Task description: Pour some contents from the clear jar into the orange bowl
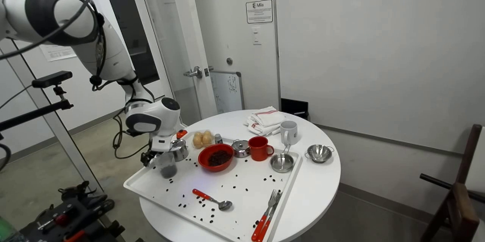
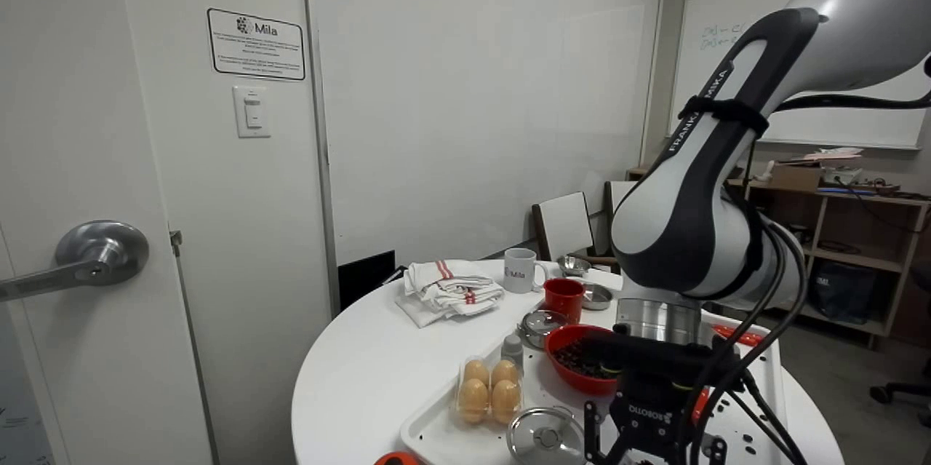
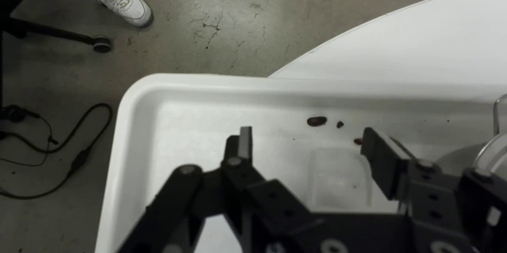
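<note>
Spread wide at the gripper (image 3: pixel 307 138), holding nothing. In the wrist view, find the clear jar (image 3: pixel 340 177) between the fingers (image 3: pixel 245 144), nearer the one at picture right, seemingly upright on the white tray (image 3: pixel 186 134). Calls, probably, for centring before clamping, then lifting toward the red bowl (image 1: pixel 205 154).

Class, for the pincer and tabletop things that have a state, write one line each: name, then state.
pincer: open
clear jar: not clamped; contents unclear
red bowl: upright, holding dark beans
loose beans: scattered on the tray
red mug: upright
Mila mug: upright
metal pot beside red mug: lidded
small pan: uncovered
metal colander: upright
spoon: lying down
fork: lying down
towels: folded, stacked
eggs: grouped together
</note>
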Motion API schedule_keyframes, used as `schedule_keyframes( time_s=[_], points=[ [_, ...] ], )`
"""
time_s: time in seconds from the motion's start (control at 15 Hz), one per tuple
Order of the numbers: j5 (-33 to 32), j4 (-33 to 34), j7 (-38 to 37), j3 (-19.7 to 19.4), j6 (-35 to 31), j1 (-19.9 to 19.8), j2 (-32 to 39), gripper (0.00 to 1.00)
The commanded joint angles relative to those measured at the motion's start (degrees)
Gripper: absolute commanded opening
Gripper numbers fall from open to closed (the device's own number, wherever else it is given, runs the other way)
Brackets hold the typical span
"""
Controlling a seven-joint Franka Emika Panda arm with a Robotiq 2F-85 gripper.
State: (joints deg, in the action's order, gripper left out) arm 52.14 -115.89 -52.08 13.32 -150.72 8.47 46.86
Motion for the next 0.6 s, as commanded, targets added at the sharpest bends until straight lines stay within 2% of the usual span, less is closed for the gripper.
schedule_keyframes(
  time_s=[0.0, 0.33, 0.53],
  points=[
    [3.6, -1.6, -0.4, -1.6, -1.7, 2.2, -2.2, 0.40],
    [1.0, -3.5, -3.7, -5.8, -4.0, 6.2, -4.7, 0.04],
    [-2.9, -7.8, -7.6, -10.1, -6.2, 9.8, -9.6, 0.08]
  ],
)
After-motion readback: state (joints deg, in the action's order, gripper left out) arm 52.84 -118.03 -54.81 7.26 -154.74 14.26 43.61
